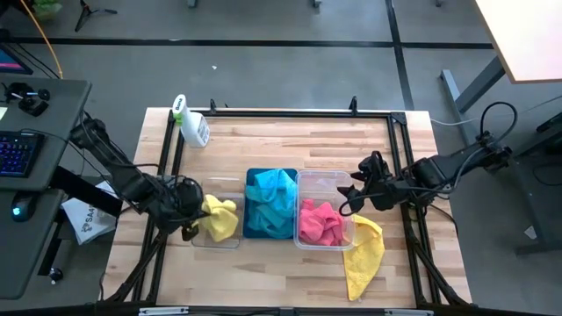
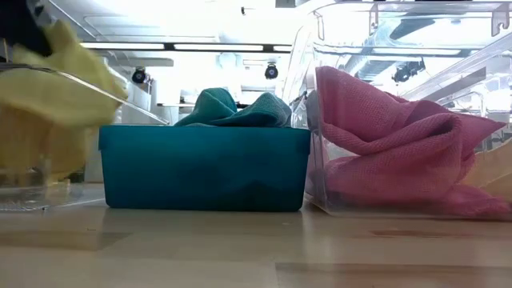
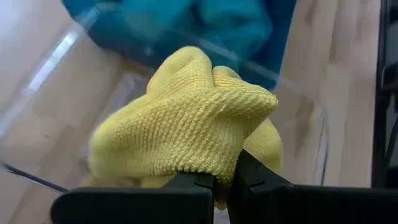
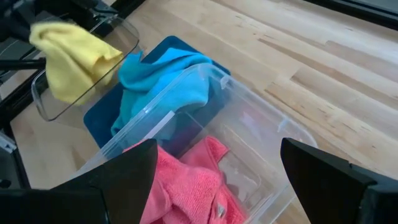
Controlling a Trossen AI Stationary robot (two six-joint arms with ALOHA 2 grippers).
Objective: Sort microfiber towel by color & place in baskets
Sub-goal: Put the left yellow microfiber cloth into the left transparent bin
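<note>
Left pincer [image 1: 191, 221] is clamping a yellow microfiber towel [image 1: 220, 217], its 2 fingers [image 3: 205, 186] pressed together on a bunched fold of the cloth, as the left wrist view is showing. The towel is hanging over and partly inside the clear basket [image 1: 216, 240] at the left end of the row of 3 baskets on the wooden worktop [image 1: 290, 145].

Right pincer [image 1: 351, 197] is hovering above the far right edge of the other clear basket [image 1: 320, 180], its fingers [image 4: 130, 168] spread wide and holding nothing.

The teal-blue basket [image 1: 255, 175] is sitting in the middle, touching both neighbours, and is holding a heap of cyan-blue towels [image 1: 272, 204]. The right clear basket is holding crumpled pink towels [image 1: 318, 223].

A 2nd yellow towel [image 1: 363, 259] is lying on the worktop against the right clear basket's near right corner, draping toward the near edge.

A white spray bottle with green top [image 1: 190, 123] is standing near the far left corner.
</note>
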